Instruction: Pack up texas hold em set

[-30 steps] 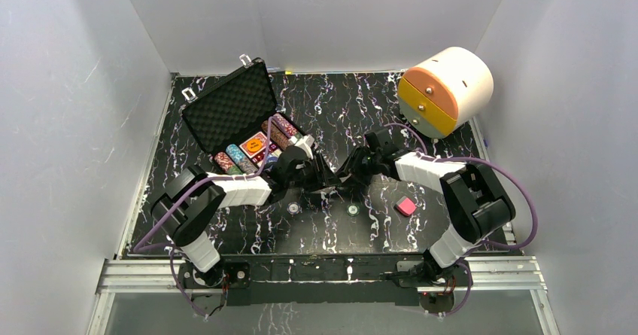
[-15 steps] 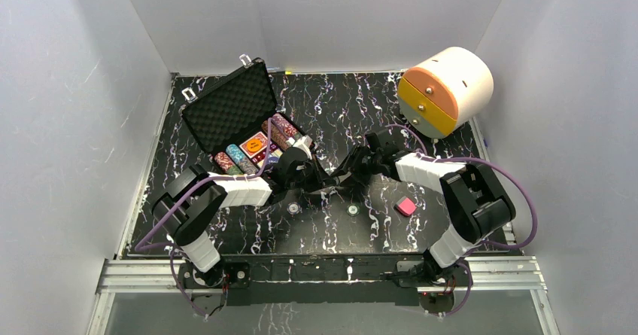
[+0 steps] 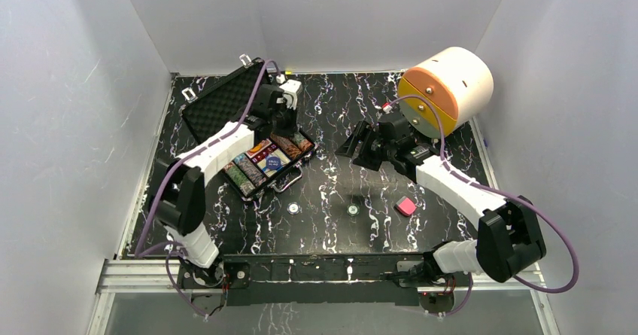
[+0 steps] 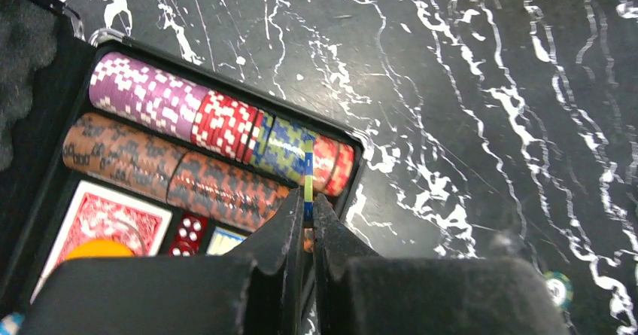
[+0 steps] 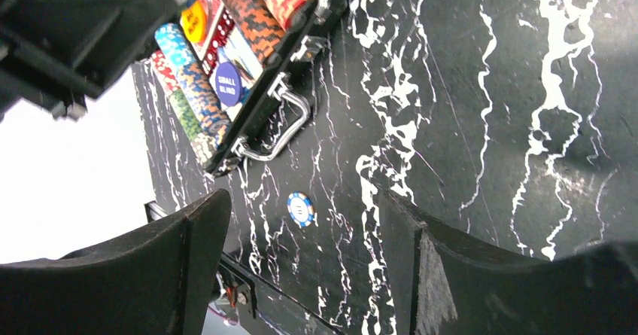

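Observation:
The black case (image 3: 220, 103) lies open at the back left, its foam lid leaning back. In its base are rows of multicolour chips (image 4: 188, 113), a red-backed deck (image 4: 105, 218), red dice and a blue round button (image 5: 226, 83). My left gripper (image 4: 308, 199) hangs over the right end of the chip rows (image 3: 290, 145), shut on a blue-and-yellow chip (image 4: 308, 177) held edge-on. My right gripper (image 5: 305, 199) stands open and holds nothing, right of the case above the table (image 3: 360, 145). Two loose chips (image 3: 293, 208) (image 3: 352, 209) lie on the table near the front.
A small pink block (image 3: 406, 206) lies front right. A large cream-and-orange cylinder (image 3: 445, 90) stands at the back right, close behind my right arm. The case's silver handle (image 5: 278, 135) sticks out toward the table's middle. White walls close in the table.
The two grippers met at the table's middle. My left gripper shut on the chip and carried it back over the case. My right gripper opened and drew back to the right.

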